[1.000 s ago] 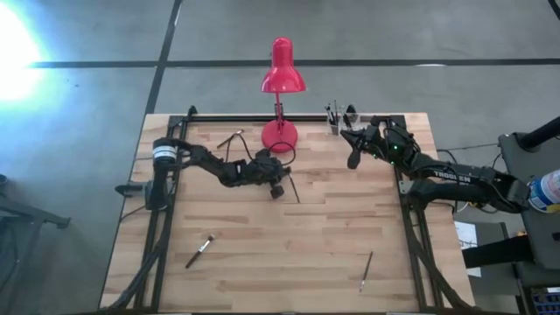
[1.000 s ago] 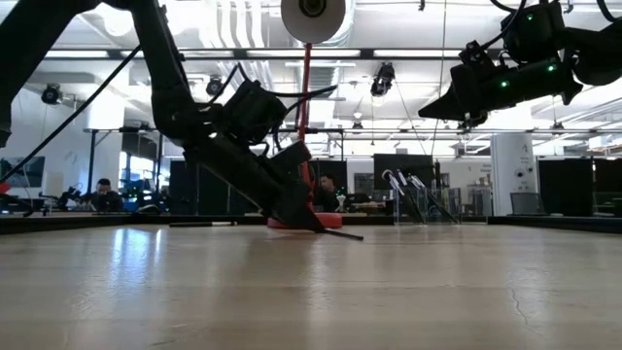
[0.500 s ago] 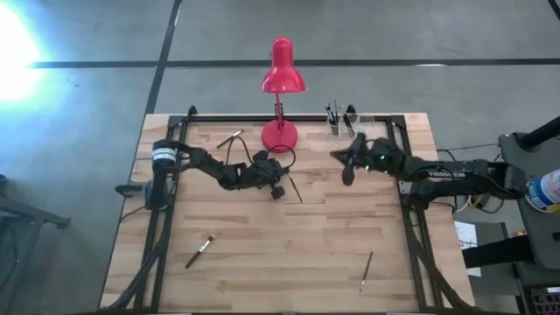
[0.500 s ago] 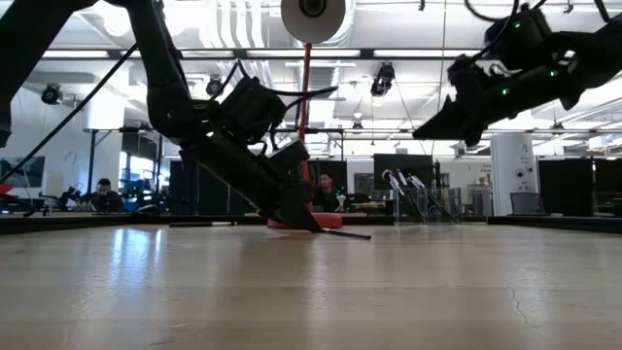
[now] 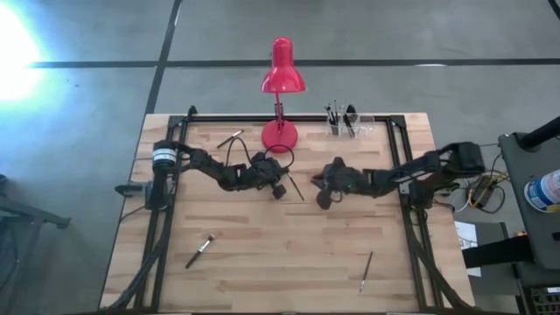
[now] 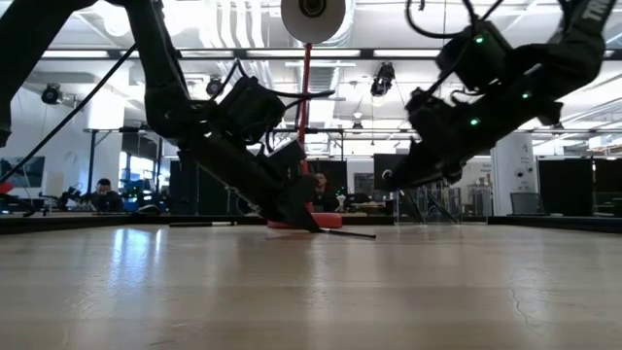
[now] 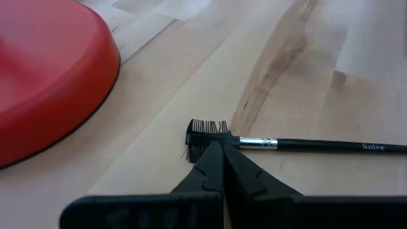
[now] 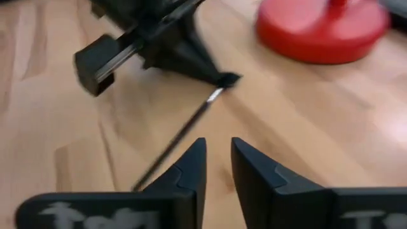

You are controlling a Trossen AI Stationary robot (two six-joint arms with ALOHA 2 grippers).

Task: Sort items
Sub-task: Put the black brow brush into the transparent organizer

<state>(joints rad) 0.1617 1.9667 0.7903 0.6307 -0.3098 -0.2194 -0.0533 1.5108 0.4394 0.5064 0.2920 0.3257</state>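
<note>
High view: clear container at the table's far edge, right of the red desk lamp, holding several upright brushes; exact count not readable. Same container visible in the low view behind the right arm, contents standing upright.

Writing: "Solve" printed in pale letters on the dark handle of the comb-tipped brush in the left wrist view. No other legible text.

Count, high view: four loose items on the wood.
- One comb-tipped brush just in front of the lamp base, lying flat, tip under the left gripper.
- One dark brush near the far left edge, left of the lamp base.
- One brush at near left, well apart from both arms.
- One brush at near right, well apart from both arms.

One lamp, one container, two arms.

Left gripper: down at the table beside the lamp base, fingers fully closed, tips together at the comb end of the brush; pinched or merely touching cannot be told from the left wrist view.

Right gripper: mid-table, right of the comb-tipped brush, fingers narrowly parted with a slim gap, nothing between them, pointed toward the brush handle.
</note>
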